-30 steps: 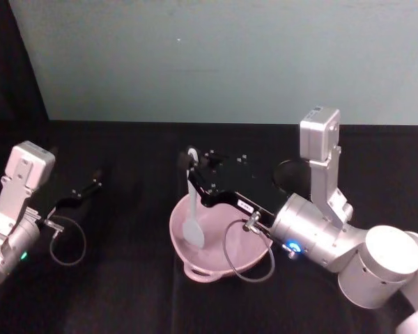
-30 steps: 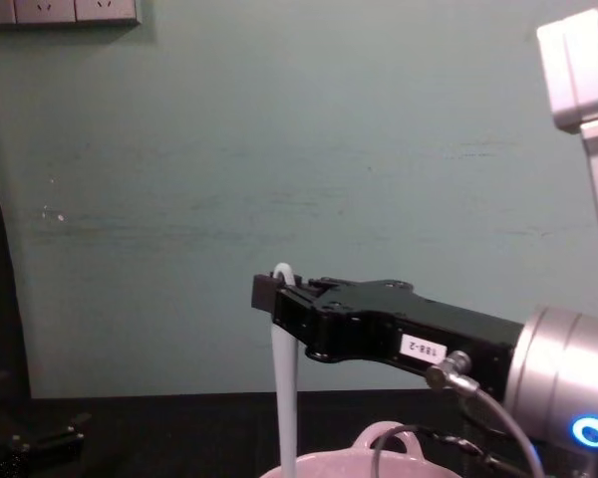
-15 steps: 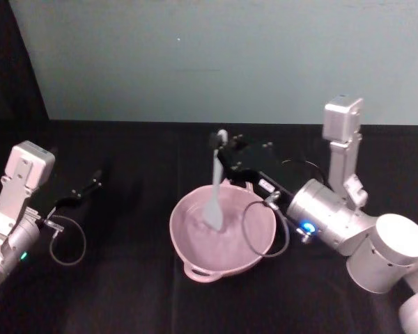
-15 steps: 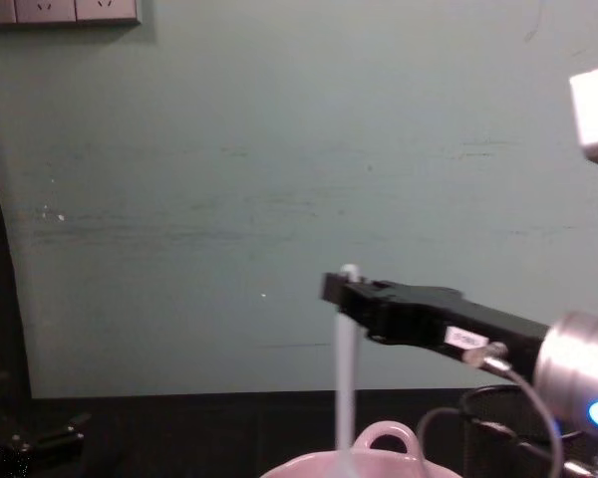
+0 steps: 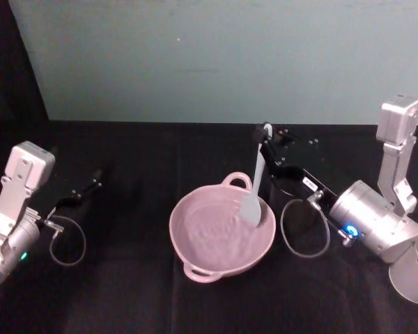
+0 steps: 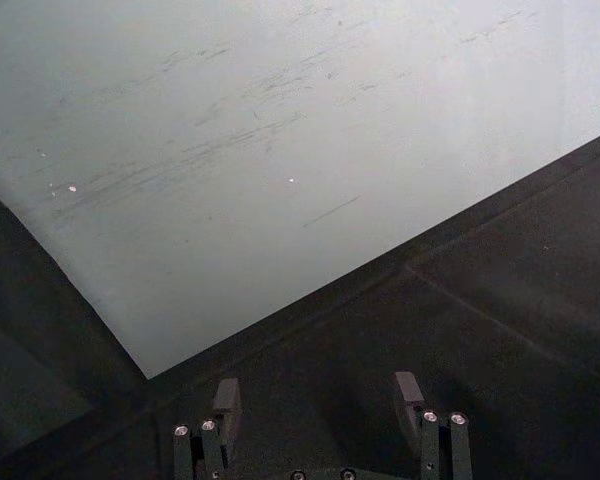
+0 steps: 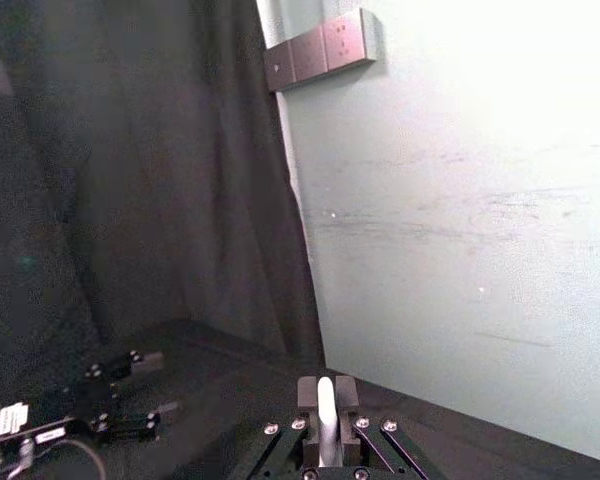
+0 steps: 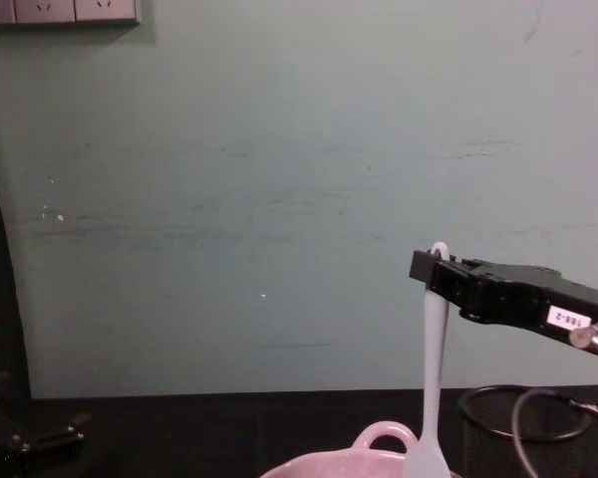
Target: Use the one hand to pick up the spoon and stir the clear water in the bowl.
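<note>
The pale pink bowl [image 5: 175, 217] sits mid-table with rippled clear water; its loop handle [image 8: 385, 436] peeks up in the chest view. The white spoon [image 5: 258, 174] hangs nearly upright, its paddle head dipped in at the bowl's right inner side. My right gripper [image 5: 263, 135] is shut on the top of the spoon's handle, above the bowl's far right rim. The same grip shows in the chest view [image 8: 431, 271] on the spoon [image 8: 434, 368], and in the right wrist view [image 7: 325, 415]. My left gripper [image 5: 90, 186] rests open on the table far left, fingers [image 6: 227, 400] apart around nothing.
A black wire-mesh cup [image 8: 498, 413] stands just right of the bowl, under the right gripper's body. Grey cables loop beside both wrists. A pale green wall closes off the back of the black table, with bare cloth between the left gripper and the bowl.
My right gripper has swept the spoon across the bowl from its left side to its right side, and the arm has drawn back to the right. The left arm has not moved.
</note>
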You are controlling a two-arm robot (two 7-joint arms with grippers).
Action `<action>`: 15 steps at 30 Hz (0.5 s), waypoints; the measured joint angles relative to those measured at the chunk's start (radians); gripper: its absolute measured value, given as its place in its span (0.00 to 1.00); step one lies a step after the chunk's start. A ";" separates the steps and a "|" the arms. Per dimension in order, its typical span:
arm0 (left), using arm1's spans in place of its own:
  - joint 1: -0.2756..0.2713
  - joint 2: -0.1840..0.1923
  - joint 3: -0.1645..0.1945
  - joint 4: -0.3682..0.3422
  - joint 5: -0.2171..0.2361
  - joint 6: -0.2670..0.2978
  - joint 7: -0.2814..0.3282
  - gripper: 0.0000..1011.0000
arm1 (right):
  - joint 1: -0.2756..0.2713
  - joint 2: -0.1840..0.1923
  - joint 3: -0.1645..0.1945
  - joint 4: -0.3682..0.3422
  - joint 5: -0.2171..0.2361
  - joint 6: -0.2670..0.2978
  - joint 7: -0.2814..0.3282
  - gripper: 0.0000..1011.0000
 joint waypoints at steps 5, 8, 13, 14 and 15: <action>0.000 0.000 0.000 0.000 0.000 0.000 0.000 0.99 | -0.023 0.011 -0.010 -0.034 -0.015 0.009 -0.001 0.11; 0.000 0.000 0.000 0.000 0.000 0.000 0.000 0.99 | -0.034 0.013 -0.030 -0.052 -0.030 0.017 0.000 0.11; 0.000 0.000 0.000 0.000 0.000 0.000 0.000 0.99 | -0.037 0.002 -0.078 -0.074 -0.055 0.029 0.015 0.11; 0.000 0.000 0.000 0.000 0.000 0.000 0.000 0.99 | -0.036 0.000 -0.084 -0.075 -0.058 0.029 0.017 0.11; 0.000 0.000 0.000 0.000 0.000 0.000 0.000 0.99 | -0.034 -0.003 -0.090 -0.076 -0.060 0.030 0.020 0.11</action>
